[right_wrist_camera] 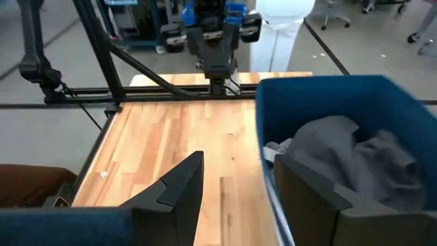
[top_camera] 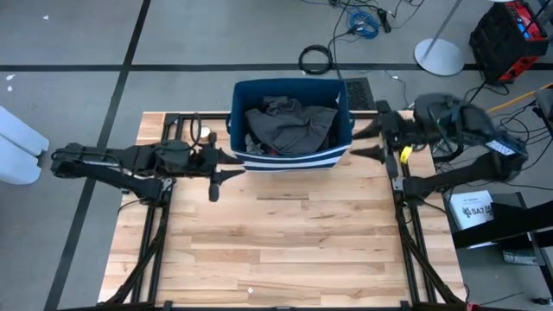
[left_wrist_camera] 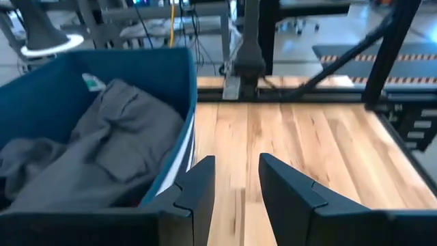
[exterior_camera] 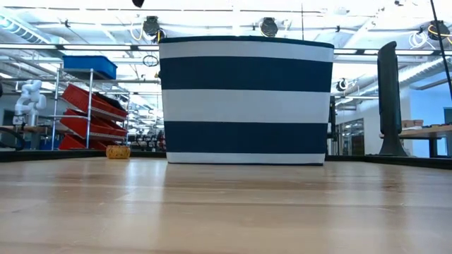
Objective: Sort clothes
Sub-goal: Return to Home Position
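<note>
Here, one bin (top_camera: 294, 161) holds clothes (top_camera: 289, 125); left gripper (top_camera: 235, 166) and right gripper (top_camera: 361, 142) flank it.

No legible text; only blurred dark print on the white box (top_camera: 472, 208)

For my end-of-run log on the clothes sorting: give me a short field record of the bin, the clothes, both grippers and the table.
bin: dark blue with white stripes, upright at the table's back edge, between the arms
clothes: dark grey garments piled inside the bin; other pieces cannot be made out
left gripper: open, empty, beside the bin's left wall
right gripper: open, empty, beside the bin's right wall
table: wooden; no garment seen on it
</note>
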Available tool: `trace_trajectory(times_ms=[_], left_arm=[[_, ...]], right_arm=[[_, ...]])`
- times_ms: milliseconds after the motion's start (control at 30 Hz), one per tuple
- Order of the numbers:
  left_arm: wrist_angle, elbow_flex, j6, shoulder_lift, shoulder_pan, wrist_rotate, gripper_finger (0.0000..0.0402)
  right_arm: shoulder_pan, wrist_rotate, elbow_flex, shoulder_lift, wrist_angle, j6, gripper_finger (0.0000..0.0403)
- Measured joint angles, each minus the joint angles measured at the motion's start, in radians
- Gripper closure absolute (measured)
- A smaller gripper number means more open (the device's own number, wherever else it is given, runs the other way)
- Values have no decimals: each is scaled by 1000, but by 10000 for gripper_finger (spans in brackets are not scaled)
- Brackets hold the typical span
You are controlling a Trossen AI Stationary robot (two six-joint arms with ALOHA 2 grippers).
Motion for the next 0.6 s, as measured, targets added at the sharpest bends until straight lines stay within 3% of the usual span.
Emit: trace_trajectory(times_ms=[333, 600], left_arm=[[-74, -37, -11, -31, -2, 1, 279], [104, -227, -80, -46, -2, 7, 279]], right_arm=[[48, -6, -749, -354, 605, 139, 237], [72, -8, -1140, -439, 1047, 205, 237]])
